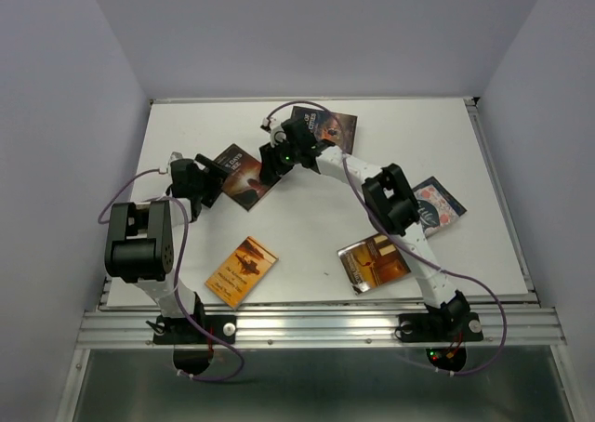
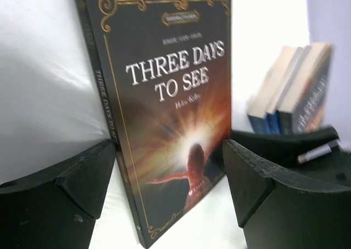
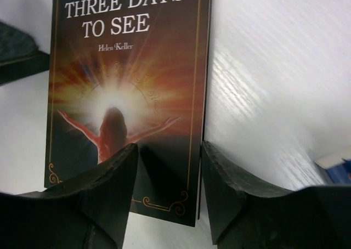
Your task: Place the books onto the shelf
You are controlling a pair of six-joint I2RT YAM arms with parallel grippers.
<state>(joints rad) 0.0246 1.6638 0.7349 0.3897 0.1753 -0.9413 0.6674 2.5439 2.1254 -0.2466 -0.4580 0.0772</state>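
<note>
A dark-brown book titled "Three Days to See" (image 1: 245, 177) lies on the white table (image 1: 307, 227) between both grippers. My left gripper (image 1: 216, 177) stands open at the book's left side. In the left wrist view the book (image 2: 164, 106) shows in the wide gap of that gripper (image 2: 169, 150), and neither finger touches it. My right gripper (image 1: 273, 164) is at the book's far right corner. In the right wrist view that gripper (image 3: 170, 147) is half open: one finger lies over the cover (image 3: 126, 68), the other beside its edge. No shelf can be made out.
Other books lie around: a dark one (image 1: 324, 126) at the back, an orange one (image 1: 242, 270) near the front left, an amber one (image 1: 374, 261) front right, and a white-red-blue one (image 1: 437, 204) by the right arm. Upright blue spines (image 2: 290, 90) show behind.
</note>
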